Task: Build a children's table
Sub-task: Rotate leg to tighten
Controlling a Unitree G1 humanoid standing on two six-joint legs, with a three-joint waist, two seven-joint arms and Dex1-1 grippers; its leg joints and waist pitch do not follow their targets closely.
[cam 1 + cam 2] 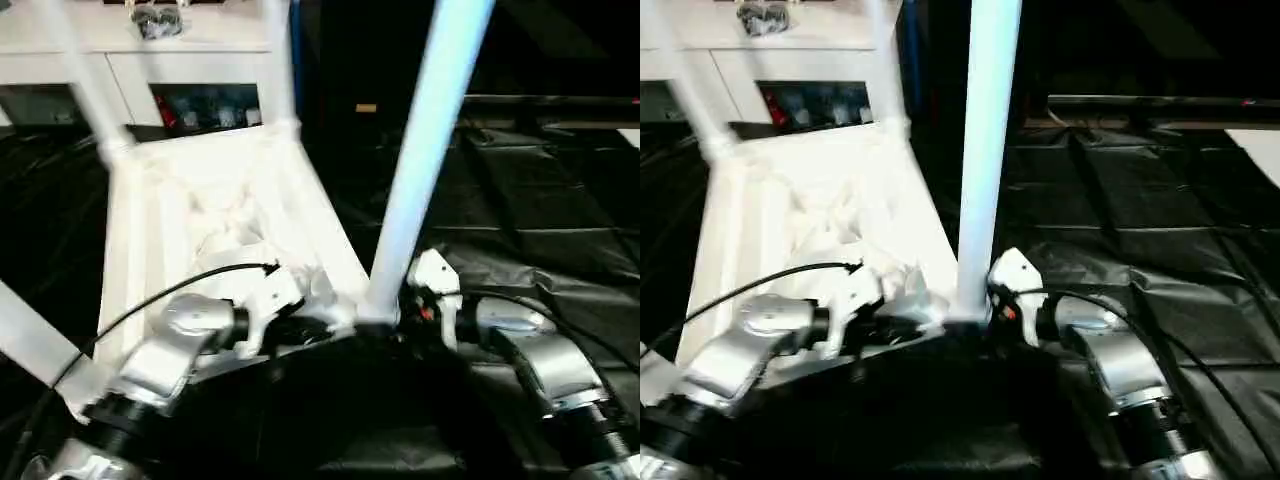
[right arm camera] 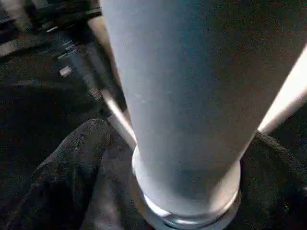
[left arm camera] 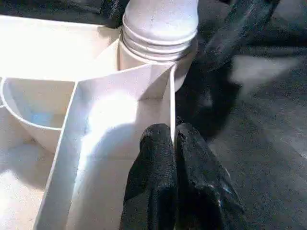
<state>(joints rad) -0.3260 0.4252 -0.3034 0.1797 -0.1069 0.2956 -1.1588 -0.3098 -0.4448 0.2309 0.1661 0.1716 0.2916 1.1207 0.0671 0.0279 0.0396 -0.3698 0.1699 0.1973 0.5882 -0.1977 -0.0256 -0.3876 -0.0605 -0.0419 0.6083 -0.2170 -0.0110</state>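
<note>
Left eye view: the upturned tabletop lies on black sheeting, legs rising from its corner sockets. Left claw, fingers closed, pinches the tabletop's thin edge wall, just beside the near-right socket. The near leg stands upright in that socket, between the two claws. Right claw is spread, one finger on each side of the leg's base.
</note>
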